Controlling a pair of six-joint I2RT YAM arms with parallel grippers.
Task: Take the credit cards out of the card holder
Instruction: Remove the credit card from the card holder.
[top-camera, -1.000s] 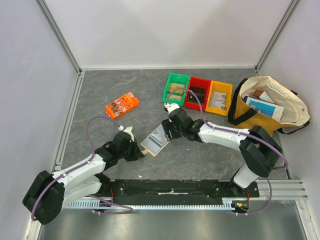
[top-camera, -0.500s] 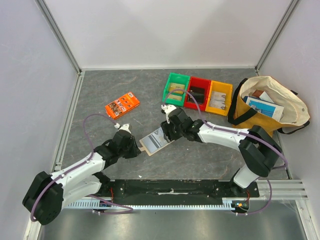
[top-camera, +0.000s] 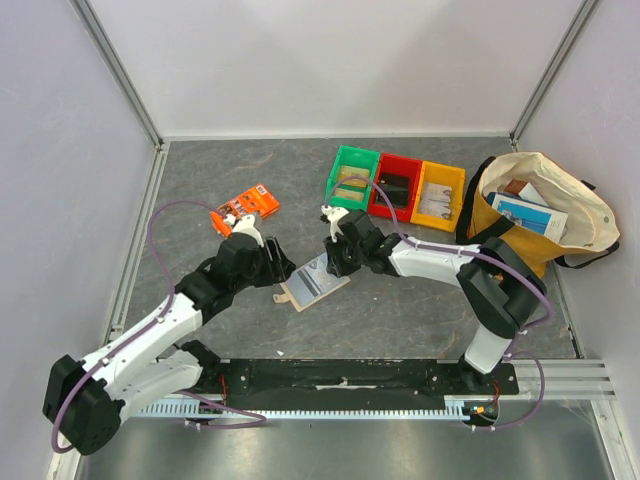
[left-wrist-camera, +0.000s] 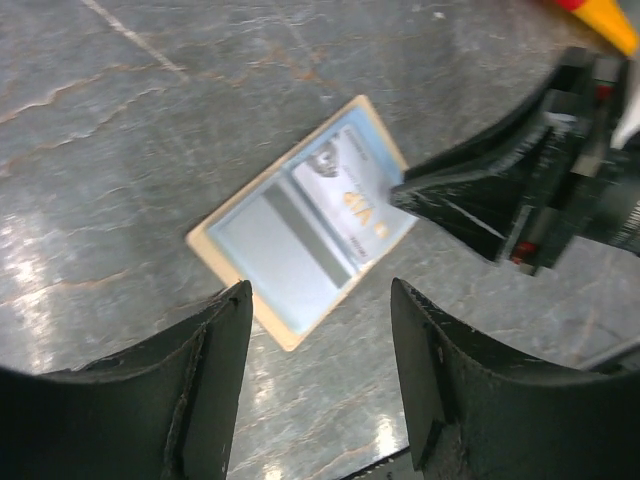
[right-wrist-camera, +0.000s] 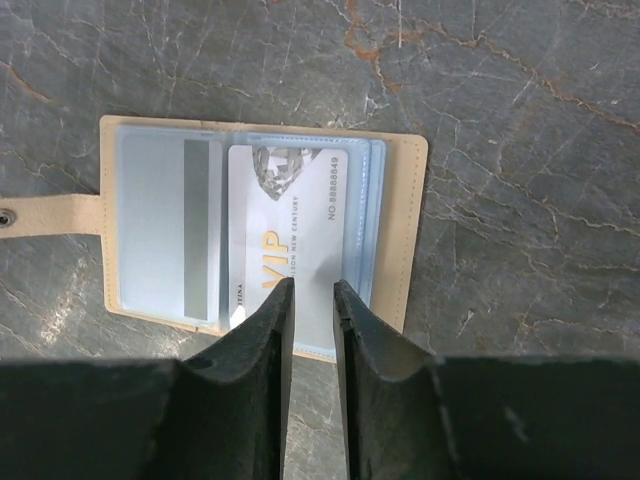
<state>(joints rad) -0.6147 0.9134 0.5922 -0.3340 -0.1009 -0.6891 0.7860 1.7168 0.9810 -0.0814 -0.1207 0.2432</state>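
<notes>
Though unfolded, one card holder (right-wrist-camera: 402, 240), two cards (right-wrist-camera: 290, 215); left tool (left-wrist-camera: 320, 290), right tool (right-wrist-camera: 312, 286) parted, empty.

The card holder (right-wrist-camera: 405, 240) looks like matt beige leatherette, with clear glossy plastic sleeves inside, and the credit cards (right-wrist-camera: 290, 230) in them are smooth, slightly shiny plastic. The table (right-wrist-camera: 500, 100) has a grey, veined, stone-like finish with a faint sheen, and the fingers (right-wrist-camera: 250, 380) of the right gripper (right-wrist-camera: 311, 290) are matt black plastic. The bins (top-camera: 403, 160) are glossy coloured plastic, and the tote bag (top-camera: 478, 228) is soft woven cloth.
</notes>
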